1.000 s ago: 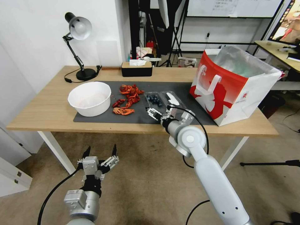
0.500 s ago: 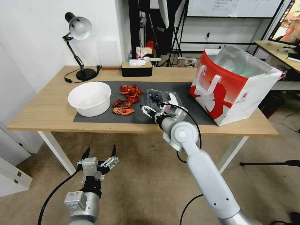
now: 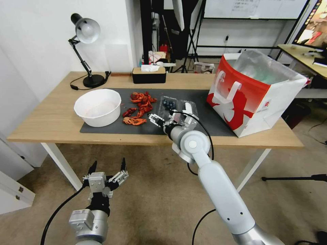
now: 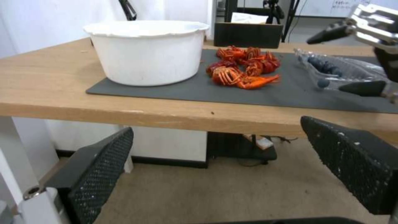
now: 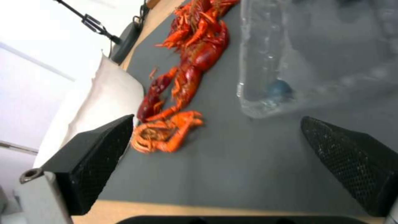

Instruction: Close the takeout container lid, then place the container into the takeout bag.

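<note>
Head view puts the takeout bag [image 3: 253, 90] at the right of the frame, standing open on the wooden table [image 3: 51, 119], its foil lining showing and nothing seen inside. Left of centre sits the white bowl [image 3: 98, 106] on the dark mat [image 3: 204, 98], with the red crayfish [image 3: 139, 107] heaped beside it. At the frame's middle lies the takeout container [image 3: 167, 106], blueberries inside, and its lid [image 3: 189, 108] is folded flat toward the bag, so closing is not yet done and bagging waits too, by my reading. The right gripper [image 3: 162, 119] hovers just in front of the container, fingers spread, grasping nothing. The left gripper [image 3: 106, 168] hangs at lower left below the table edge, also spread and empty. Behind, upper left, a desk lamp [image 3: 84, 32] stands against the white wall; a black tissue box [image 3: 149, 75] sits at the table's far edge.
</note>
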